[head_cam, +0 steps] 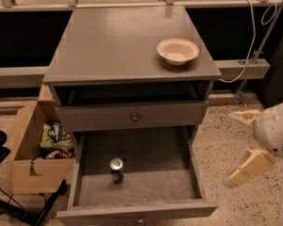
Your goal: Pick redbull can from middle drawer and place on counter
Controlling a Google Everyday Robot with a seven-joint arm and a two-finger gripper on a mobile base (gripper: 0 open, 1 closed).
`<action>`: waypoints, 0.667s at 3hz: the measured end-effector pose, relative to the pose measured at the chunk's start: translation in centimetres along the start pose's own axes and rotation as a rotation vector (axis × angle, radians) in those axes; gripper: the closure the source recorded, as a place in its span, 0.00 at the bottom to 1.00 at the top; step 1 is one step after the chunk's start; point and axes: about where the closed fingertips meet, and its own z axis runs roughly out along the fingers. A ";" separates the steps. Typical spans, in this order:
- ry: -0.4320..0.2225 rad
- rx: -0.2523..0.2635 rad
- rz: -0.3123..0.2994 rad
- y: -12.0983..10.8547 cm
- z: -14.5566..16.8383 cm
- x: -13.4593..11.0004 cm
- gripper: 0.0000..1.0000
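Your gripper [228,149] hangs over the speckled floor [226,206] to the right of the cabinet, level with the pulled-out middle drawer [153,188] and outside its right wall. Its two cream fingers [248,167] are spread wide, one above the other, with nothing between them. The round white wrist [276,128] sits behind them at the right edge of your view.

The redbull can [116,169] stands upright on the floor of the middle drawer, left of centre and nearer the front wall than the back. You see its shiny lid from above. It touches none of the drawer's walls and is well apart from the gripper.

Above it, the shallower drawer [132,113] with its round knob [135,118] is drawn out only a little, so that it overhangs the rear of the middle drawer.

The bench [108,41], the flat grey top of the cabinet, carries a cream bowl [178,51] near its right edge, nearer the front than the back.

To the left of the cabinet, on the floor, an open cardboard box [30,173] holds snack packets [54,140]. A white cable [255,32] hangs down at the upper right, behind the cabinet.
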 end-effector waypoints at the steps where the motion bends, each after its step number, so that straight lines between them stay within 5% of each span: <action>1: -0.183 -0.035 0.058 0.7 5.3 0.5 0.00; 2: -0.304 -0.094 0.086 1.4 9.6 -0.6 0.00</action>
